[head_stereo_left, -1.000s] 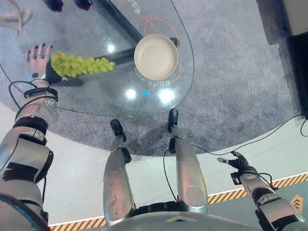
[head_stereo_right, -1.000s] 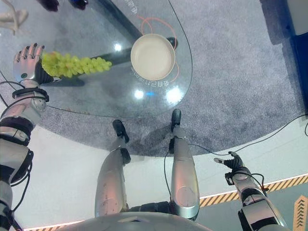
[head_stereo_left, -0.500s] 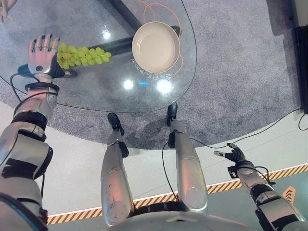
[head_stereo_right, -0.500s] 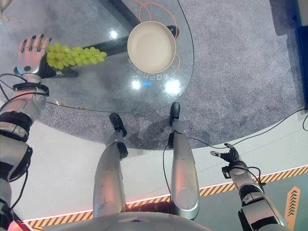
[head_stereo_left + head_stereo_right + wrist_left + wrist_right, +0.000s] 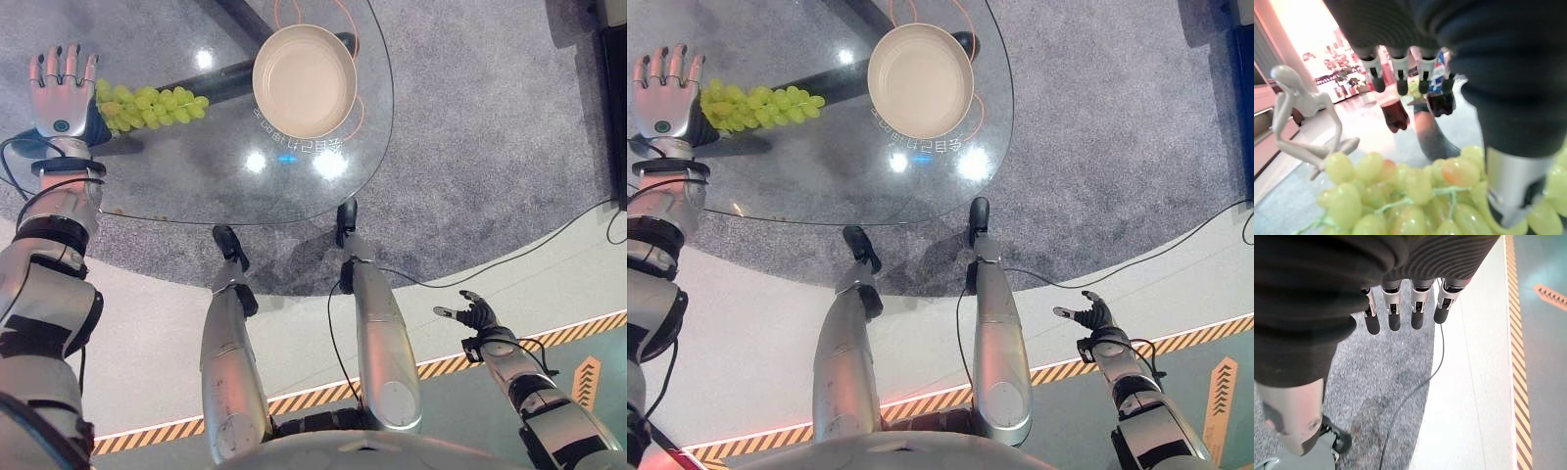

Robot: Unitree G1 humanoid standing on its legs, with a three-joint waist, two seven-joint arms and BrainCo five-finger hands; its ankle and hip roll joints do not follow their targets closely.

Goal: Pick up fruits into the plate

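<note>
- one bunch of green grapes [image 5: 147, 103] lies on the glass bench [image 5: 196, 166], its left end under the left hand [image 5: 61, 93], whose fingers are straight and spread.
- one cream plate [image 5: 304, 80] sits well apart, near the bench's right rim, bare glass between.
- right hand [image 5: 473, 313] hangs relaxed and open, low over the floor.

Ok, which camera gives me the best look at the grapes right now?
The left eye view: the bunch of grapes lies on the glass table, with the left hand open over its left end. The right eye view matches. The left wrist view shows a close part of the bunch.
</note>
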